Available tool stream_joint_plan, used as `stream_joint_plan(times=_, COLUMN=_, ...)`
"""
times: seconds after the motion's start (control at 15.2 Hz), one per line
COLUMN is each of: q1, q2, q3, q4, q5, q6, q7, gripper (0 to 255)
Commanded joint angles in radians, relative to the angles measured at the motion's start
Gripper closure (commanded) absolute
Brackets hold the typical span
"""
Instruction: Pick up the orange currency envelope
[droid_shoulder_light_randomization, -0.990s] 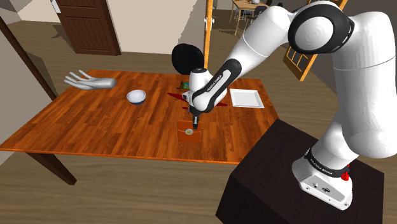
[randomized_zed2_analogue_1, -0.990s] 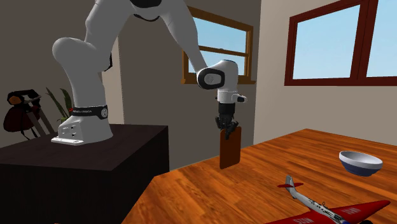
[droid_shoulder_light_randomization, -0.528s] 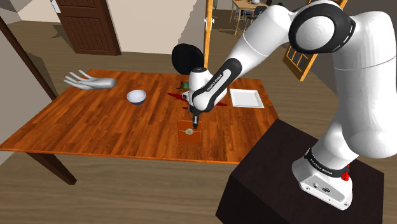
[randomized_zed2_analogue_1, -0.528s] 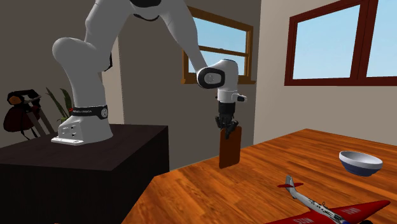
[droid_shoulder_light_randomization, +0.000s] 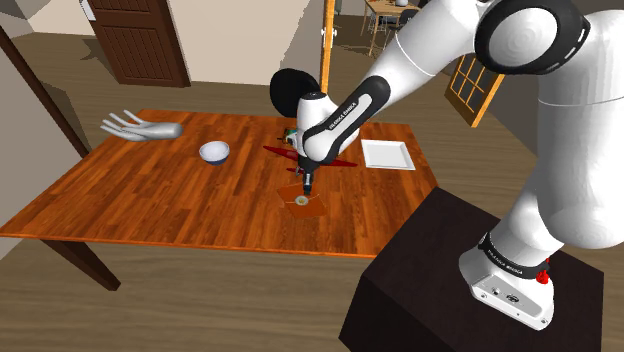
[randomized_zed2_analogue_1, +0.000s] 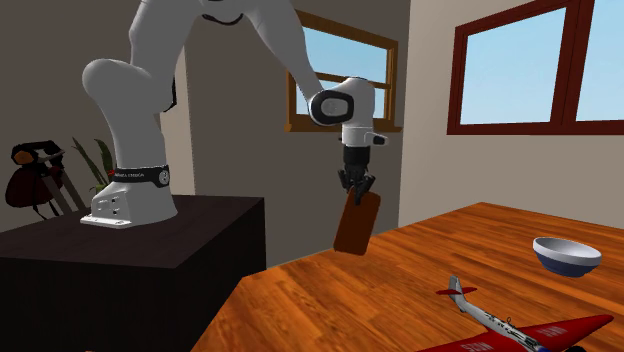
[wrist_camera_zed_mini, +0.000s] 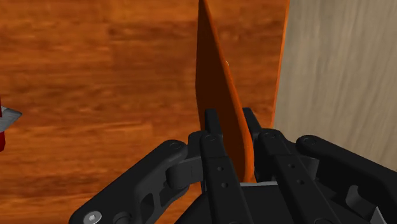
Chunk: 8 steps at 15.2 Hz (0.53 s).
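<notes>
Shoulder view: my claw (droid_shoulder_light_randomization: 305, 186) points down over the near edge of the wooden table (droid_shoulder_light_randomization: 130, 200), just beside the stand's side of it, and the orange currency envelope (droid_shoulder_light_randomization: 303, 201) hangs directly beneath the fingertips; a white-rimmed bowl (droid_shoulder_light_randomization: 213, 151) and a white tray (droid_shoulder_light_randomization: 387, 154) sit well apart from it. Second exterior view: the claw (randomized_zed2_analogue_1: 356, 188) is clamped on the top edge of the envelope (randomized_zed2_analogue_1: 354, 224), whose long axis runs downward from the fingers and tilts, the lower end swung toward this view's left; its lower end appears clear of the tabletop (randomized_zed2_analogue_1: 450, 280), with the red toy plane (randomized_zed2_analogue_1: 500, 325) well apart. Wrist view: the envelope (wrist_camera_zed_mini: 213, 89) stands edge-on between my two fingers (wrist_camera_zed_mini: 210, 121), both pads pressed against its faces, so the claw (wrist_camera_zed_mini: 229, 118) is closed on it and gripping. Judgement: the grasp is near one end only, so the load hangs below the claw; any further lift should run straight up, along that axis, to limit swing
</notes>
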Motion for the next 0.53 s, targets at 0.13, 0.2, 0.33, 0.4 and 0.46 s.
stream_joint_plan(times=0.13, q1=0.000, q2=-0.042, q3=-0.001, q4=-0.002, q5=-0.002, q6=-0.040, q7=0.002, gripper=255)
stream_joint_plan(times=0.2, q1=0.000, q2=-0.053, q3=-0.001, q4=-0.003, q5=-0.002, q6=-0.050, q7=0.003, gripper=255)
stream_joint_plan(times=0.33, q1=0.000, q2=-0.074, q3=-0.002, q4=-0.003, q5=-0.003, q6=-0.071, q7=0.005, gripper=255)
stream_joint_plan(times=0.4, q1=0.000, q2=-0.076, q3=-0.002, q4=-0.004, q5=-0.003, q6=-0.072, q7=0.005, gripper=255)
stream_joint_plan(times=0.46, q1=0.000, q2=-0.076, q3=-0.002, q4=-0.003, q5=-0.003, q6=-0.072, q7=0.005, gripper=255)
